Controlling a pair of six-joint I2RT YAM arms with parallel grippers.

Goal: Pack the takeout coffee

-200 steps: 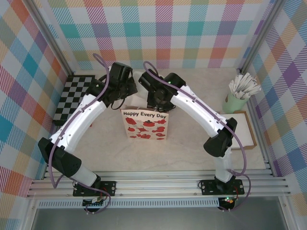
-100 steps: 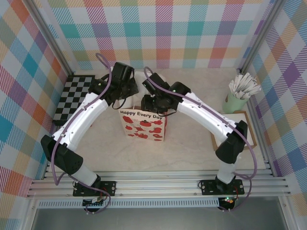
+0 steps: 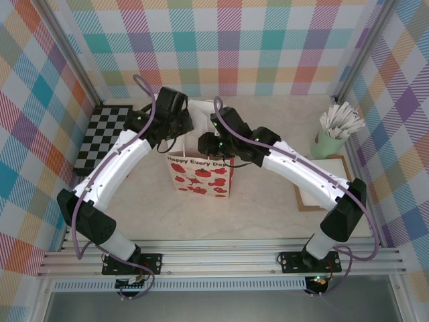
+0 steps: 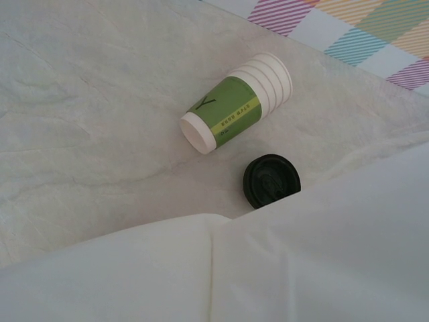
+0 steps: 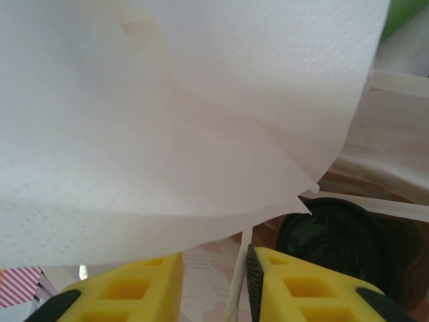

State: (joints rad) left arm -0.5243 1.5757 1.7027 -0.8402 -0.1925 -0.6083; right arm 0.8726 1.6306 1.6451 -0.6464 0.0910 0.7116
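Observation:
The paper gift bag (image 3: 201,176), printed "Happy Every Day", stands upright mid-table. In the right wrist view the takeout coffee's black lid (image 5: 335,241) shows low down inside the bag. My right gripper (image 5: 213,268) (image 3: 213,146) hangs over the bag's top, open, with the thin bag rim (image 5: 238,288) between the yellow fingers and against the right one. A white paper sheet (image 5: 167,100) hangs above them. My left gripper (image 3: 177,134) is at the bag's back left corner, its fingers hidden behind white paper (image 4: 234,268).
A nested stack of green cups (image 4: 234,104) lies on its side behind the bag, beside a loose black lid (image 4: 271,180). A checkered mat (image 3: 100,134) is far left. A green holder of white packets (image 3: 335,134) and a wooden tray (image 3: 328,181) are at the right.
My right arm moved a little left over the bag's top, and its jaws narrowed. The bag shifted slightly. My left arm barely moved.

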